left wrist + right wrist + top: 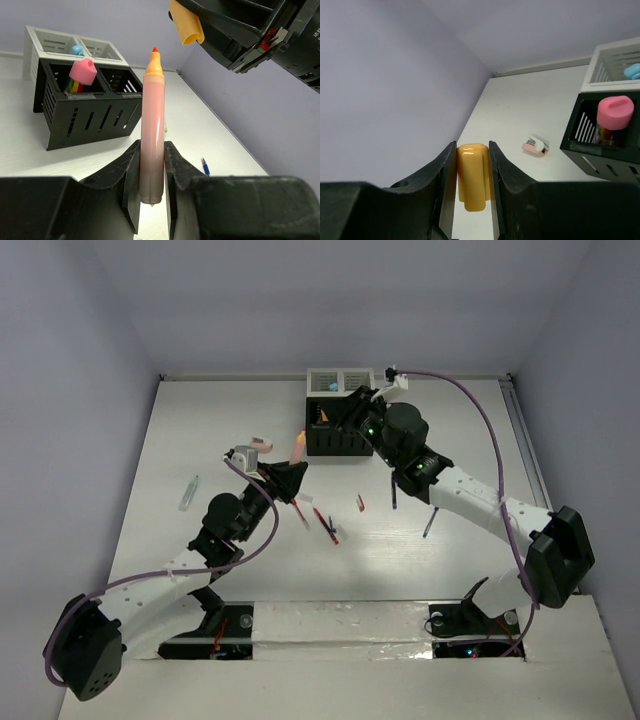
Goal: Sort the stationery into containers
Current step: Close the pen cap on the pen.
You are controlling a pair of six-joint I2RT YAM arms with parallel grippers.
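Clamped, near black slotted box (pixel 85 120).
Left claw (pixel 151 152) on orange-tipped pink marker (pixel 152 115); right claw (pixel 472 152) on orange plastic cap (pixel 473 182).

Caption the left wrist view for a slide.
Left gripper shut on an uncapped orange-tipped marker, tip up, before the black organizer; an orange cap above.

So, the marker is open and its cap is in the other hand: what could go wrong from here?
1. The left hand grips the marker only near its base, so pushing the cap on could tilt it or make it slip.
2. The right hand holds the cap off to one side of the bare tip; a poor line-up may smear ink.
3. Both hands work close to the black box and might knock it.
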